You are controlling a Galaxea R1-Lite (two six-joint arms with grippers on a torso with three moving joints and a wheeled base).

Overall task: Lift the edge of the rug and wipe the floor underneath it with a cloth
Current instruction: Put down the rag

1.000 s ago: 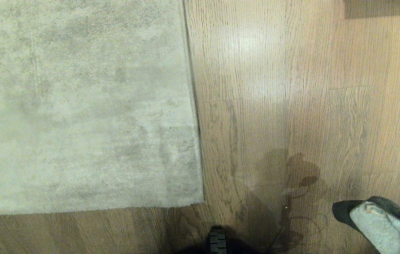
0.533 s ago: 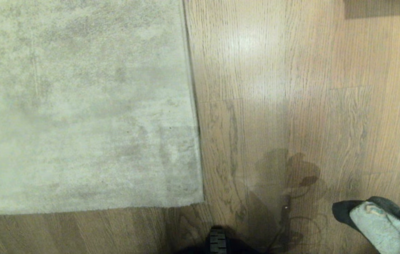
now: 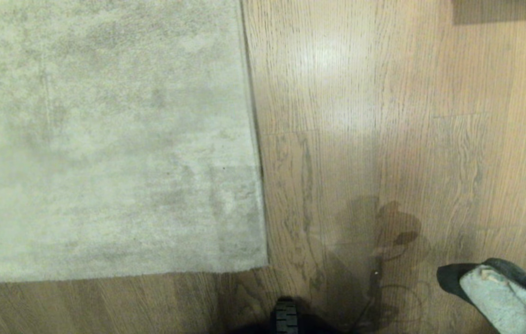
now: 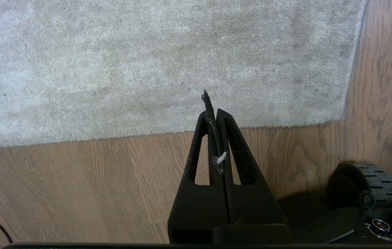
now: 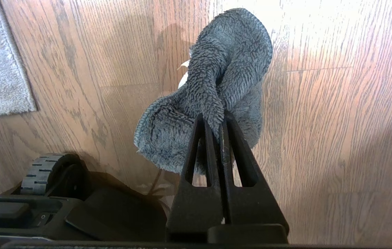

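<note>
While the rug edge [image 3: 257, 185] is lying flat on the floor [image 3: 383, 116], both arms are waiting near the base.
Item 1: left tool [image 4: 214, 114], jaws together, empty, hovering over the rug's near border; it needs opening, then sliding low under the border.
Item 2: right tool [image 5: 215, 121], clamped on the cloth [image 5: 216, 86], hanging above bare planks well right of the rug

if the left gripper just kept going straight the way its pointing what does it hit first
Most likely the rug, just past its near edge. The shut left gripper points forward and down at it with nothing between, though depth is hard to judge.
</note>
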